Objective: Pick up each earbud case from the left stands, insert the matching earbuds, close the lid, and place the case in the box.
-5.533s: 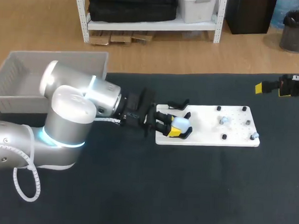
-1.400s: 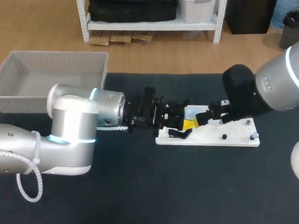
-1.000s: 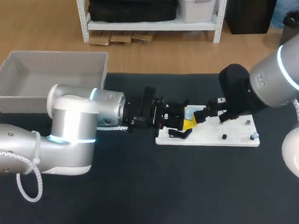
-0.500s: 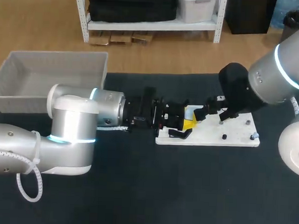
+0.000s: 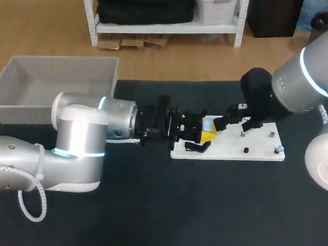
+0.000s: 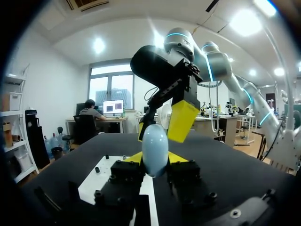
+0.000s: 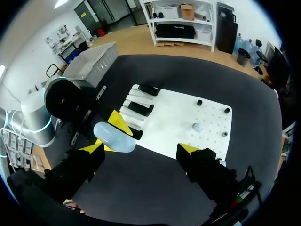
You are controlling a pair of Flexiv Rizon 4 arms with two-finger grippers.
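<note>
A pale blue earbud case (image 6: 155, 141) stands upright between the fingers of my left gripper (image 6: 155, 162), which is shut on it just above the left end of the white board (image 5: 255, 149). In the head view my left gripper (image 5: 198, 134) partly hides the case. My right gripper (image 7: 141, 148) hangs open and wide over the case (image 7: 114, 137), one yellow fingertip (image 6: 182, 121) close behind and above it. In the head view my right gripper (image 5: 228, 120) is over the board's far edge. A small earbud (image 7: 196, 127) sits on the board (image 7: 178, 117) among black pegs.
Black stands (image 7: 140, 108) sit on the board's left end beside my left gripper. A grey box (image 5: 51, 85) stands at the table's back left, also seen past my left arm as the box (image 7: 91, 59). Another earbud (image 5: 280, 148) lies at the board's right end.
My right gripper has come in and down over the case. My left gripper has risen with the case in it.
</note>
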